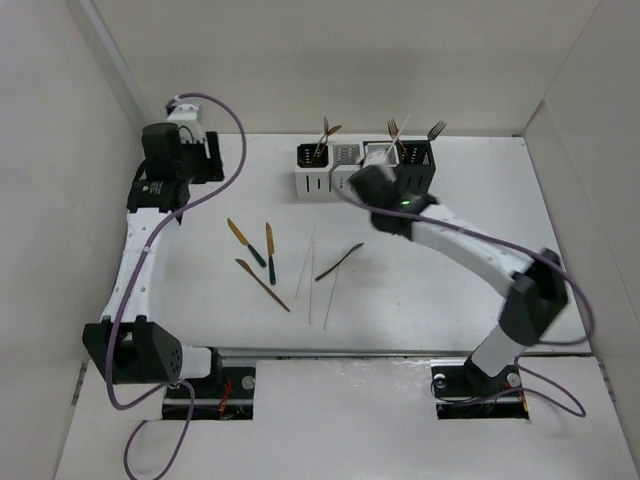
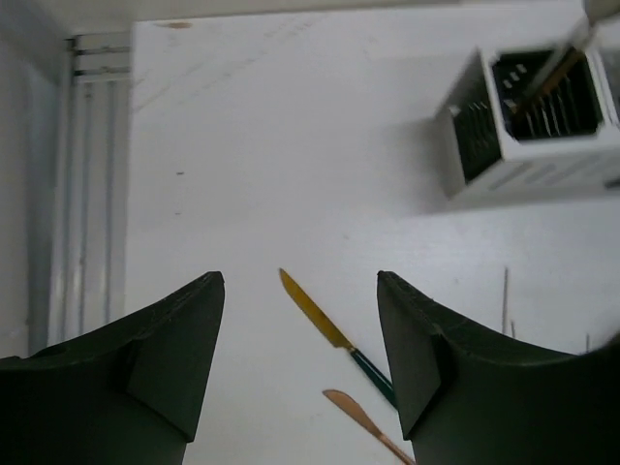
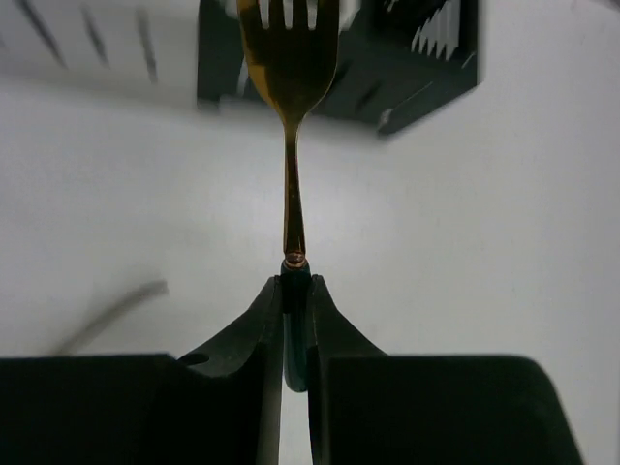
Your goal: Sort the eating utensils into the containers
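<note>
A gold fork [image 3: 289,58] with a dark green handle stands upright in my right gripper [image 3: 295,283], which is shut on the handle just in front of the black container [image 3: 417,58]. That gripper [image 1: 383,172] hovers by the row of containers, a white pair [image 1: 318,178] and a black pair [image 1: 420,165]. My left gripper [image 2: 300,281] is open and empty, high above a gold knife [image 2: 315,312] and a copper knife [image 2: 363,421]. On the table lie two gold knives [image 1: 245,242], [image 1: 270,252], a copper knife [image 1: 262,284], white chopsticks [image 1: 312,270] and a copper spoon [image 1: 340,262].
Utensils stand in the containers: a copper one [image 1: 325,135] in the white pair and a fork [image 1: 436,130] in the black pair. White walls enclose the table on three sides. Purple cables [image 1: 235,150] loop from both arms.
</note>
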`<action>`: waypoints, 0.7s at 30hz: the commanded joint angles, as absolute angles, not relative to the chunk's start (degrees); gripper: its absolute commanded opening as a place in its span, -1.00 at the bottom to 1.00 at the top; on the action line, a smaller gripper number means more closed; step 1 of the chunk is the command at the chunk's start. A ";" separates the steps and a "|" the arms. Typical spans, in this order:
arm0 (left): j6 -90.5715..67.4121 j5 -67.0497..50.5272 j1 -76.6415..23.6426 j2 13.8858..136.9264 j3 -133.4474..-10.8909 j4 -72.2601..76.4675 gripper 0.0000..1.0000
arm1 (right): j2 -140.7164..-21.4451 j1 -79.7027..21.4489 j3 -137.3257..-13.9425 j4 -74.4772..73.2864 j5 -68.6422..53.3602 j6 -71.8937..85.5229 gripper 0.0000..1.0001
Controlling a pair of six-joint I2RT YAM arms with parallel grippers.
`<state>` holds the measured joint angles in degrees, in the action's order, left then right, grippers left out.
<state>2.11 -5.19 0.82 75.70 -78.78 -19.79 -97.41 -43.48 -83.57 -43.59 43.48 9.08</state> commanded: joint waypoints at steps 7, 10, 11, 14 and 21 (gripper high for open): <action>23.98 -12.84 -20.90 84.01 -81.04 -28.65 0.23 | -87.78 -18.39 -79.78 16.51 9.25 -4.75 -1.00; 26.71 -8.98 -28.29 88.14 -82.17 -29.79 0.23 | -95.87 -14.69 -84.71 19.42 4.85 -2.47 -1.00; 27.33 -8.97 -30.21 89.81 -82.87 -29.79 0.23 | -99.46 -12.59 -87.08 21.34 4.83 -0.37 -1.00; 27.86 -9.49 -31.99 92.71 -84.63 -29.18 0.23 | -104.31 -8.98 -90.34 24.43 2.04 2.19 -1.00; 25.14 -10.11 -32.70 102.48 -92.98 -31.99 0.21 | -111.53 -7.56 -91.76 24.96 -0.44 4.04 -1.00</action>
